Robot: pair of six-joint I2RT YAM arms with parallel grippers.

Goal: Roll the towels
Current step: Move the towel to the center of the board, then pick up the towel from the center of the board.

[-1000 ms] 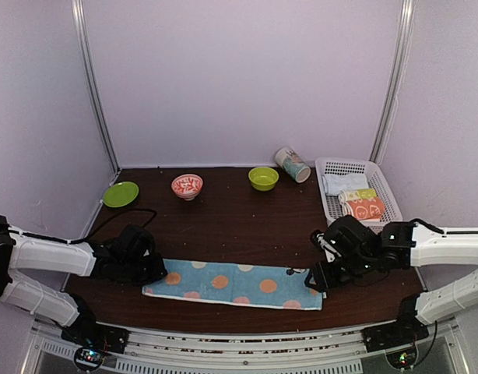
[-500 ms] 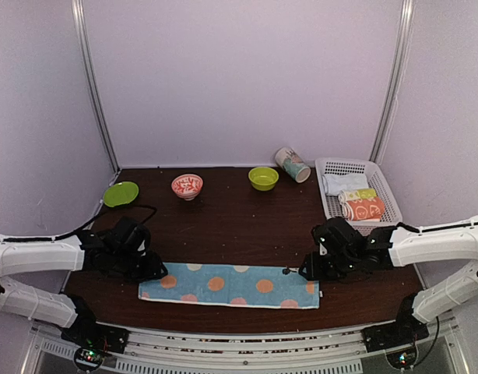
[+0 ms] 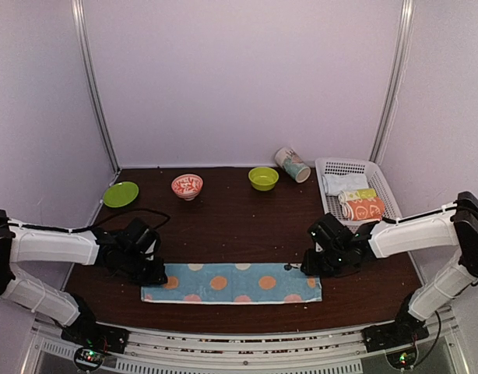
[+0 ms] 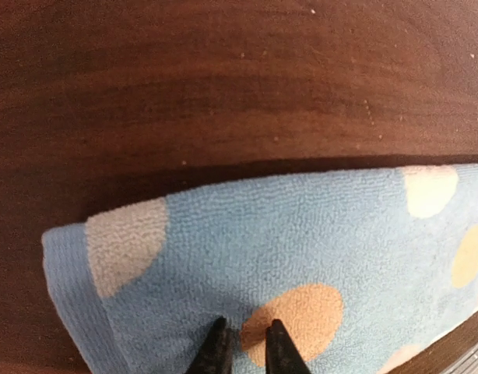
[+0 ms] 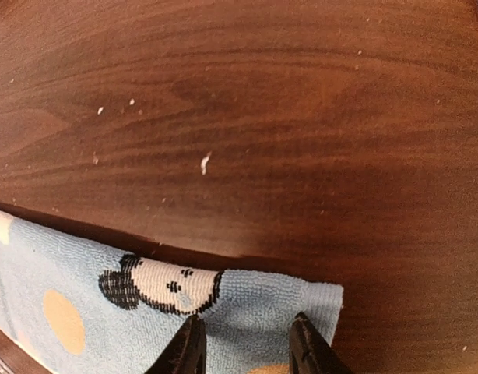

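From above, the light blue dotted towel (image 3: 233, 283) lies flat as a long strip at the table's (image 3: 239, 226) 6 o'clock edge. The left gripper (image 3: 151, 272) is down at its 9 o'clock end and the right gripper (image 3: 308, 267) at its 3 o'clock end. The orange towel (image 3: 364, 209) sits rolled in the white basket (image 3: 388, 204) at 2 o'clock, so I judge the step in hand to be the start of the blue one's roll — taking hold of an end. At the left wrist, the jaws stand a sliver apart with their tips on the cloth beside an orange dot (image 4: 301, 315), in from the short hem at 9 o'clock; whether they nip any cloth I cannot tell. At the right wrist, the jaws stand moderately wide over the towel near its corner, a Mickey head (image 5: 157, 285) print at their 10 o'clock, holding nothing. Next, I judge, an end needs a firm pinch on its hem, then a turn over onto itself — kept square to the long edges. No brand, label or readable writing shows.
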